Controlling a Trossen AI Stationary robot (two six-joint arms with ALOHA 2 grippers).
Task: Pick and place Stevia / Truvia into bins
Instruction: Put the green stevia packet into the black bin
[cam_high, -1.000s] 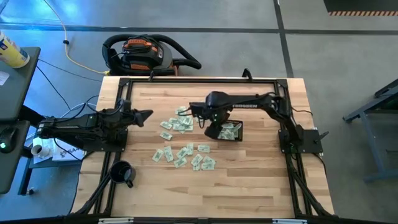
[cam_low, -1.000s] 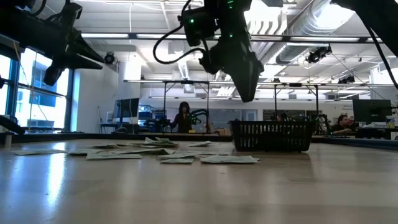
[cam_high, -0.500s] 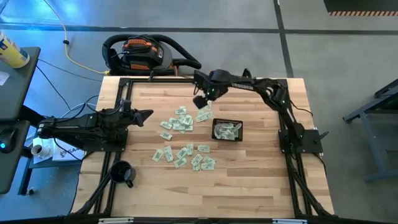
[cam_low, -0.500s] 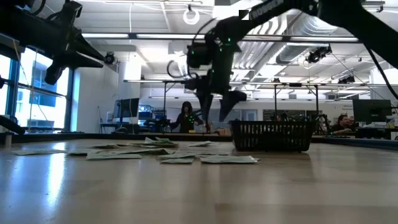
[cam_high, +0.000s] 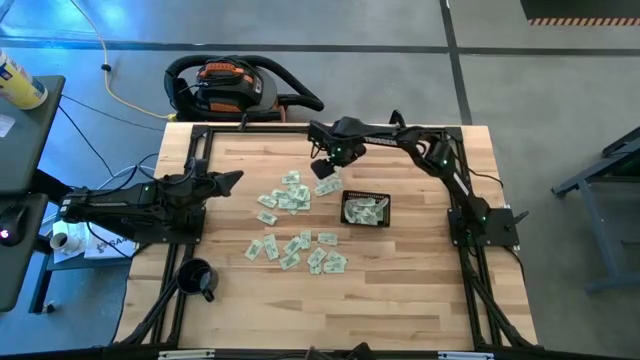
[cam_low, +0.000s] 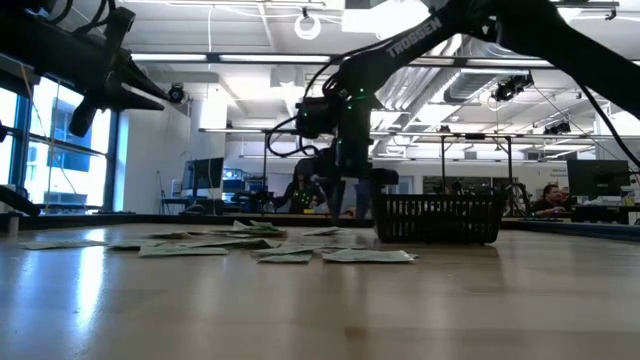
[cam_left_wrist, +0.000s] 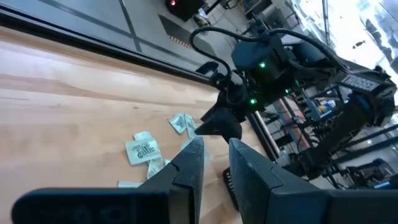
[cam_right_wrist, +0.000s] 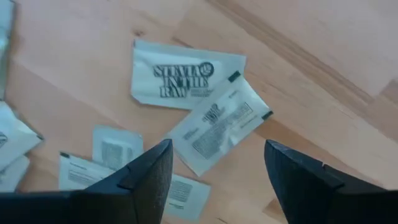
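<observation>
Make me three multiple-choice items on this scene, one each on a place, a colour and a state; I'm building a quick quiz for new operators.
1. Where is the right gripper?
A. Above loose sachets beside the basket
B. Inside the mug
C. Off the table

2. What colour is the basket?
A. White
B. Red
C. Black

3. How is the right gripper?
A. Shut on a sachet
B. Open, empty
C. Shut on the mug

Answers: 1 A, the high view shows it over the sachets, away from the basket. 2 C, its mesh walls are black. 3 B, the right wrist view shows the fingers apart with nothing between.
</observation>
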